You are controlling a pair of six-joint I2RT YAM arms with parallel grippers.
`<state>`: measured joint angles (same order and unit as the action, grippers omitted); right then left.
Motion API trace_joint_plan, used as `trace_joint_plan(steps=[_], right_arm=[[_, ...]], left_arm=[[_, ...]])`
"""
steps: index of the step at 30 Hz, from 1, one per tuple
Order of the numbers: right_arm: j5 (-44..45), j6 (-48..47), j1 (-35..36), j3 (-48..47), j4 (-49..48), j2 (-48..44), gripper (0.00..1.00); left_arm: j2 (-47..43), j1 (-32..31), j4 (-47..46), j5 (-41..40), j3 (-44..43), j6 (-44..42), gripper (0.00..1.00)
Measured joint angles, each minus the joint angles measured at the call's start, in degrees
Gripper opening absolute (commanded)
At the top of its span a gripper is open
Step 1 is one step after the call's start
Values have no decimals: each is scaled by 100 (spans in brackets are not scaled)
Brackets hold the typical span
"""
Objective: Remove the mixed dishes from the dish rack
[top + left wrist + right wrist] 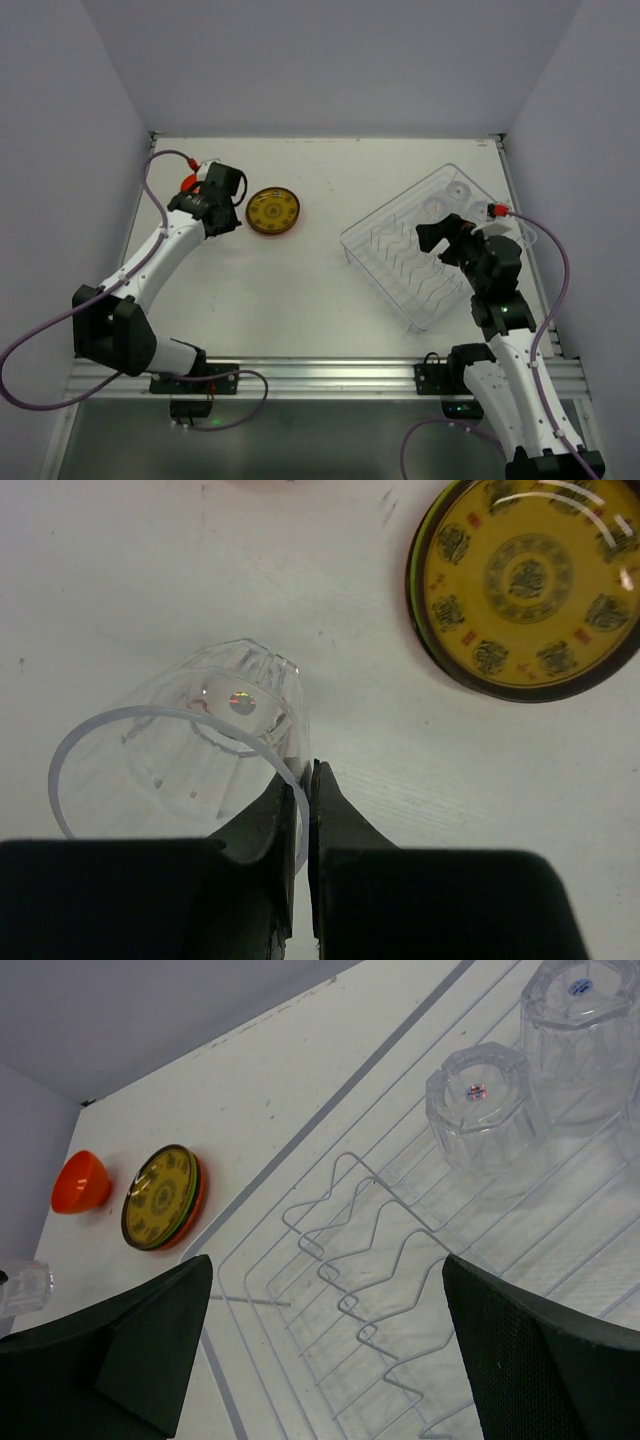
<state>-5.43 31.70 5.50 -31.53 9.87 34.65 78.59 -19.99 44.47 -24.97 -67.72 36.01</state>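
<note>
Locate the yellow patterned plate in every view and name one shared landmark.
Top external: yellow patterned plate, left of centre.
Left wrist: upper right, beyond the clear cup.
Right wrist: left of middle.
Landmark: orange bowl, left of it in top and right wrist views.

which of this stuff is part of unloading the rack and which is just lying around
Part of the job: dish rack; clear cups upside down in it; clear cup pinched in the left pincer; plate stack, yellow patterned one on top; orange bowl; open right pincer.

Not part of it, just rig fittings: purple cables; metal rail.
</note>
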Motion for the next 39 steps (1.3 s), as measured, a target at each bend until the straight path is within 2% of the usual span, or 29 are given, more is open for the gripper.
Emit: trace_joint_plan(steps=[9,15,18,21,22,26,27,28,32,35,39], right_arm=[[-9,-94,0,7,2,-74,99],[-15,-114,2,7,-2,-142,99],[-28,-131,2,7,0,-125,99],[-24,-144,0,7,4,-50,99],[-24,-153,2,7,4,-7,99],[-33,-197,2,7,9,216,99],[-33,-212,2,7,9,269,99],[-31,-223,0,7,13,328,99],[-22,-225,0,2,15,560,99],[24,-179,2,-33,20,911,99],[409,13,2,-157,157,1539,99]], left_arm=[[1423,505,280,590,-160,-588,4],[1596,649,269,835,-44,-713,8],[1567,743,210,887,120,-717,20],[1532,789,205,927,164,-778,42],[1517,793,205,944,164,-796,56],[1298,793,249,1003,164,-811,90],[1163,793,286,1023,162,-828,98],[960,793,328,1049,153,-850,100],[-245,651,496,1091,-74,-942,100],[-1672,345,254,1128,-129,-1128,100],[-3864,245,-684,1054,1029,-1329,100]])
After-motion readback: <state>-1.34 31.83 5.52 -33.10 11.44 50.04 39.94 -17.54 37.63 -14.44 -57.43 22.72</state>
